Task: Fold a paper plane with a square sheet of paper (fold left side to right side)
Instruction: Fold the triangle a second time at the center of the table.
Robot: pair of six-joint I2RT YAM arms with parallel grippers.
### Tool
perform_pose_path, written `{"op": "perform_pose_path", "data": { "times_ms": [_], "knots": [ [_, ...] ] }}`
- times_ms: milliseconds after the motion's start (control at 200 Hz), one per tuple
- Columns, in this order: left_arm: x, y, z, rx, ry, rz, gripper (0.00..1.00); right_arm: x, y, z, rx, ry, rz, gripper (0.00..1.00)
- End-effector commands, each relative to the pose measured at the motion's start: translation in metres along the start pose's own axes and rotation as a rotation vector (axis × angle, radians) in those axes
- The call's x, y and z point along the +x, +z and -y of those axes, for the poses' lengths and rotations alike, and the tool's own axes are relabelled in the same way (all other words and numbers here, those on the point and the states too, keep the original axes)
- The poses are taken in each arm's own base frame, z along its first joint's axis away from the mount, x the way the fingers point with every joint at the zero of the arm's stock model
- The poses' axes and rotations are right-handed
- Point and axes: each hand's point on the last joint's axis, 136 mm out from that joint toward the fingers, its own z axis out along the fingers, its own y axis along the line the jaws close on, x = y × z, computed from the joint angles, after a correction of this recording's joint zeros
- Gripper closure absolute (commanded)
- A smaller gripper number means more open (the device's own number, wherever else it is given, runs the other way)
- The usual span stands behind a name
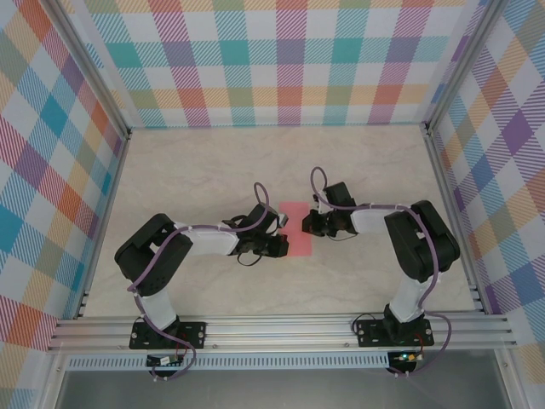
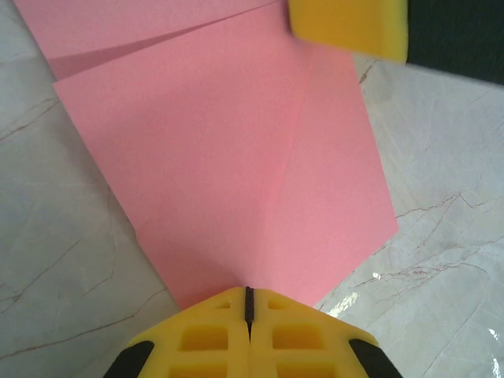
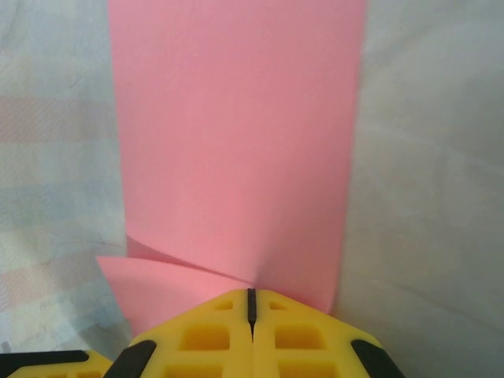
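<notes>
The square sheet of paper lies mid-table as a narrow salmon-pink strip, one part folded over another. In the left wrist view the sheet spreads ahead with a soft crease running up from my left gripper, whose jaws are shut over the near corner. A lower layer peeks out at the top left there. My right gripper is shut where two layers of the sheet meet, the upper layer rising away. From above, the left gripper is at the strip's left edge and the right gripper at its upper right.
The pale marble-patterned table is walled by plaid panels on three sides, with aluminium rails along the near edge. A yellow fingertip of the right gripper shows at the top of the left wrist view, close above the paper.
</notes>
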Motion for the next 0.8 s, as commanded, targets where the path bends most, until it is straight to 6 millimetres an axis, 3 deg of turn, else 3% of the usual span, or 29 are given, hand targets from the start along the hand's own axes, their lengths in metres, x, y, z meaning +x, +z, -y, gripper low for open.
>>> {"op": "perform_pose_path", "data": {
  "times_ms": [0, 220, 435, 620, 795],
  "knots": [
    [0.024, -0.003, -0.018, -0.066, -0.032, -0.093, 1.00, -0.021, -0.008, 0.033, 0.124, 0.003, 0.061, 0.96],
    [0.027, -0.003, -0.020, -0.073, -0.033, -0.096, 1.00, -0.030, -0.024, 0.022, 0.118, -0.024, 0.085, 0.96],
    [0.025, -0.002, -0.018, -0.065, -0.035, -0.091, 1.00, -0.020, -0.045, -0.017, 0.006, -0.056, 0.107, 0.95],
    [0.023, -0.003, -0.017, -0.063, -0.033, -0.085, 1.00, 0.013, -0.026, -0.045, -0.075, -0.057, 0.038, 0.95],
    [0.023, -0.003, -0.015, -0.055, -0.033, -0.086, 1.00, 0.015, -0.003, -0.049, -0.071, -0.050, -0.009, 0.95]
  ]
}}
